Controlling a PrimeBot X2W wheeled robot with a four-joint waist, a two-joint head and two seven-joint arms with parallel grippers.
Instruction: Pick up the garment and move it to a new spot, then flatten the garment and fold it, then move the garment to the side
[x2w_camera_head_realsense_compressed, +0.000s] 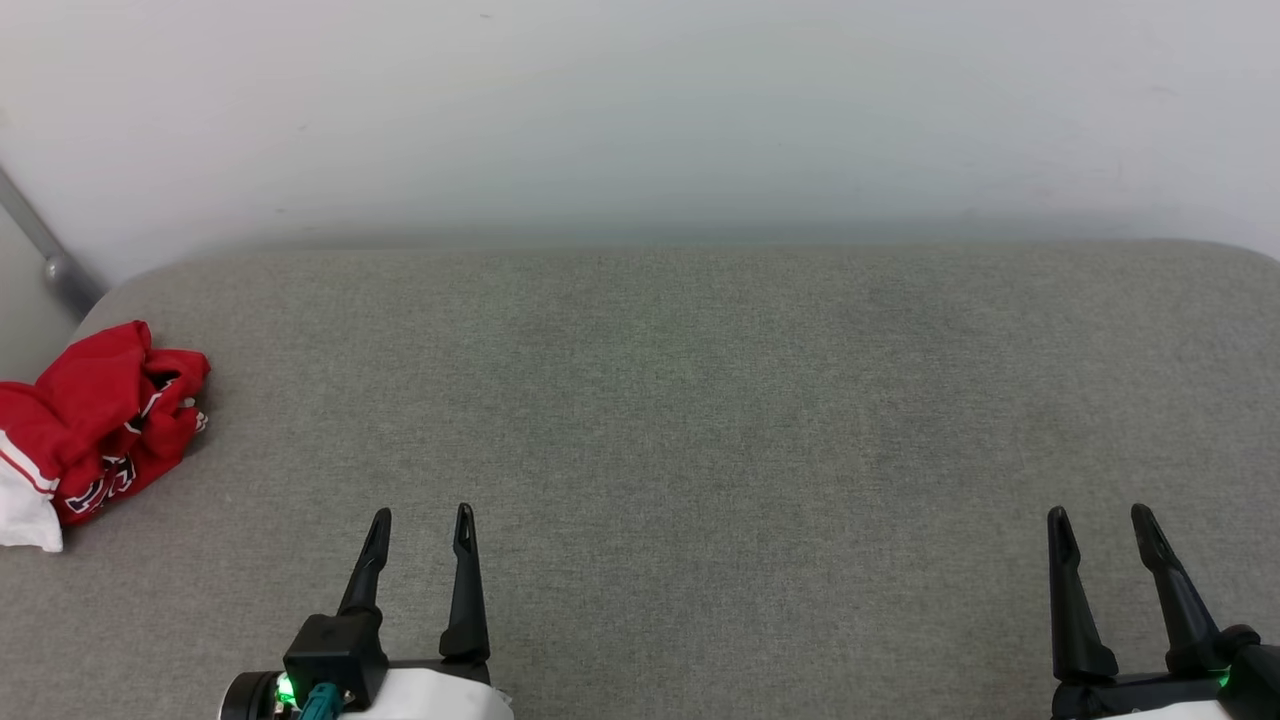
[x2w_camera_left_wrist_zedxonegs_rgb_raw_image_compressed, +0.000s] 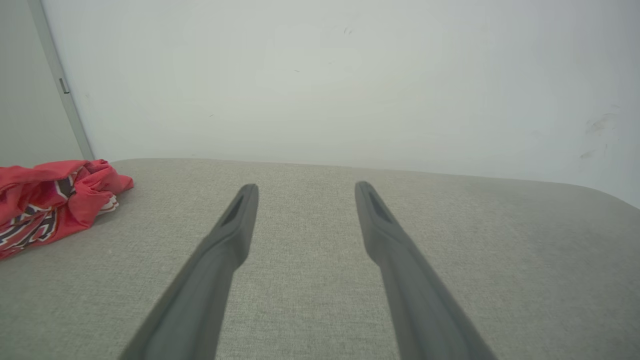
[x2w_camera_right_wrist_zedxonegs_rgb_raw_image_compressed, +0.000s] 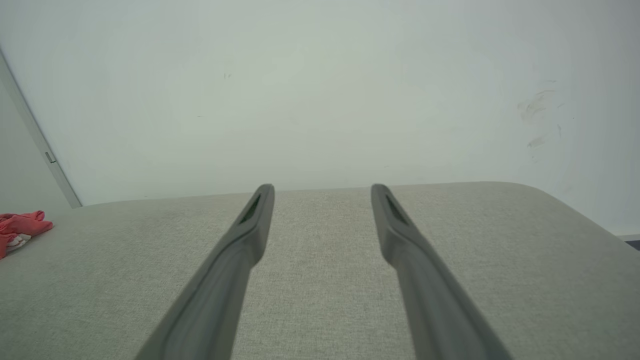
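Garment (x2w_camera_head_realsense_compressed: 95, 420) — red crumpled heap at far left of grey fabric-covered bench (x2w_camera_head_realsense_compressed: 700, 400), near the back corner. Clipped by left frame edge in head view, so full extent hidden. White patch with red-and-white striped trim at lower left of heap. Bits of dark white-edged lettering on a fold, not readable. Same heap in left wrist view (x2w_camera_left_wrist_zedxonegs_rgb_raw_image_compressed: 50, 200), also clipped at left, lettering partly folded under. Small red scrap of it at far left of right wrist view (x2w_camera_right_wrist_zedxonegs_rgb_raw_image_compressed: 20, 227), too small for detail.

Left pincer (x2w_camera_head_realsense_compressed: 422, 515) at lower left of head view, fingers spread wide, nothing between them, well apart from garment. Forearm cropped by bottom edge. From own wrist camera (x2w_camera_left_wrist_zedxonegs_rgb_raw_image_compressed: 306, 187): two dark fingers wide apart over bare bench, lower parts blurred. Hovering, not touching the fabric.

Right pincer (x2w_camera_head_realsense_compressed: 1100, 515) at lower right, likewise wide open and empty, far from garment, wrist cropped at corner. Own view (x2w_camera_right_wrist_zedxonegs_rgb_raw_image_compressed: 323, 187) — fingers parted, bare bench between.

Pale wall (x2w_camera_head_realsense_compressed: 640, 120) behind bench. Grey metal bar (x2w_camera_head_realsense_compressed: 45, 255) at upper left, running off frame.
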